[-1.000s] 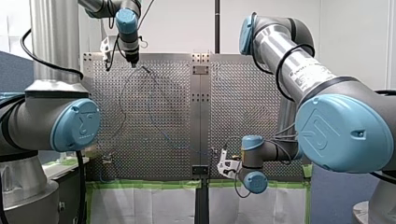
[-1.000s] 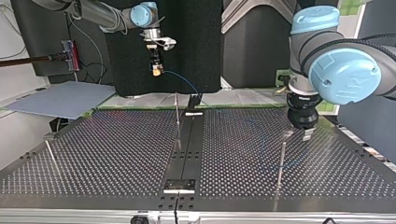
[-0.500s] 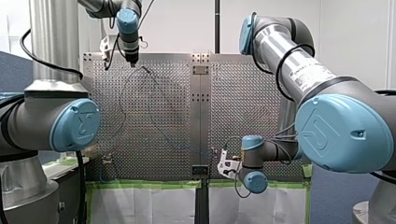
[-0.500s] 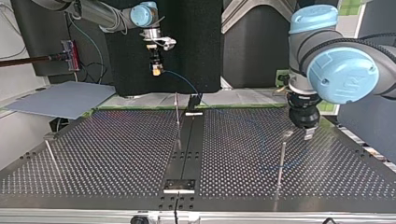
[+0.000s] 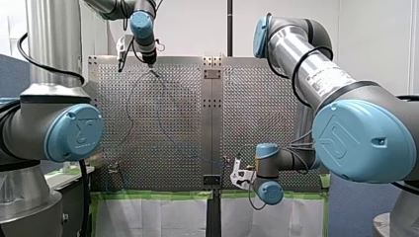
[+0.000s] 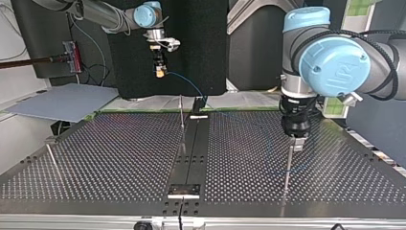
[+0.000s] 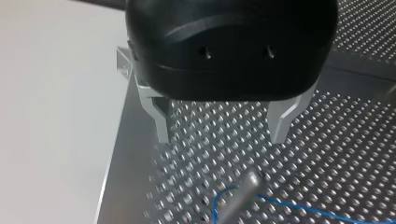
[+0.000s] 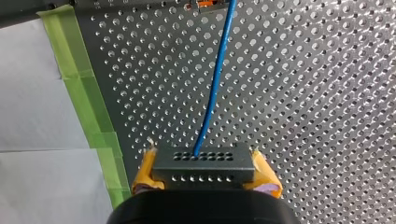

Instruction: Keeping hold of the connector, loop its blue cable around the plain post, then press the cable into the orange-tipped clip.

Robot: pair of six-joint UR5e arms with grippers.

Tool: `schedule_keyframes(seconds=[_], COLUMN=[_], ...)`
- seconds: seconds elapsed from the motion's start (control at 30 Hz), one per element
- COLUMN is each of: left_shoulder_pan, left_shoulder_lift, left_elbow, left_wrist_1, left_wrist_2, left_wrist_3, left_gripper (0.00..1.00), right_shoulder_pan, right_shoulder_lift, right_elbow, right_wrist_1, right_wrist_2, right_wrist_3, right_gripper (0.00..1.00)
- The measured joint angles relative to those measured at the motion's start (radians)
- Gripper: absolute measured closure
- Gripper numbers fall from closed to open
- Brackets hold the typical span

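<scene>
The connector (image 8: 201, 163) sits pinched between the yellow pads of my right gripper (image 8: 205, 171), held above the near edge of the worktop (image 6: 119, 158). The blue cable (image 8: 215, 88) runs straight out of it towards an orange-tipped piece (image 8: 207, 4), which I take for the clip. That hold looks unchanged from a second ago.

What has moved is my left arm. In the top view my left gripper (image 6: 298, 142) has slid towards the view's middle and now hangs directly over the plain post (image 6: 287, 167), where before it stood off to one side. I judge it is lining up to handle the cable at the post, so the looping step is in hand and the clip is not yet served.

The top view gives that alignment but hides how the left jaws stand. The left wrist view shows them spread wide and empty, with the post's tip below them and a blue curl beside it. Whether the cable wraps the post, I cannot tell.
</scene>
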Motion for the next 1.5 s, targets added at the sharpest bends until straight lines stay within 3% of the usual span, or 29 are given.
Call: schedule_keyframes(seconds=[0.57, 0.77, 1.03, 1.27, 1.5], left_shoulder_pan=[-0.17, -0.225, -0.207, -0.189, -0.163], left_shoulder_lift=[-0.111, -0.164, -0.235, -0.246, -0.246], left_elbow=[0.0, 0.0, 0.004, 0.007, 0.014], left_wrist_1=[0.169, 0.196, 0.237, 0.247, 0.242], left_wrist_2=[-0.166, -0.204, -0.219, -0.183, -0.122], left_wrist_3=[0.171, 0.236, 0.318, 0.387, 0.366], left_gripper=[0.0, 0.0, 0.0, 0.0, 0.0], right_shoulder_pan=[-0.001, -0.001, 0.0, 0.0, 0.0], right_shoulder_lift=[0.0, 0.0, 0.0, 0.0, 0.0], right_elbow=[-0.001, -0.001, -0.001, -0.001, -0.001], right_wrist_1=[-0.013, -0.014, -0.016, -0.016, -0.016], right_wrist_2=[0.0, 0.0, 0.0, -0.003, -0.004], right_wrist_3=[0.006, 0.009, 0.01, 0.009, 0.01], right_gripper=[1.0, 1.0, 1.0, 1.0, 1.0])
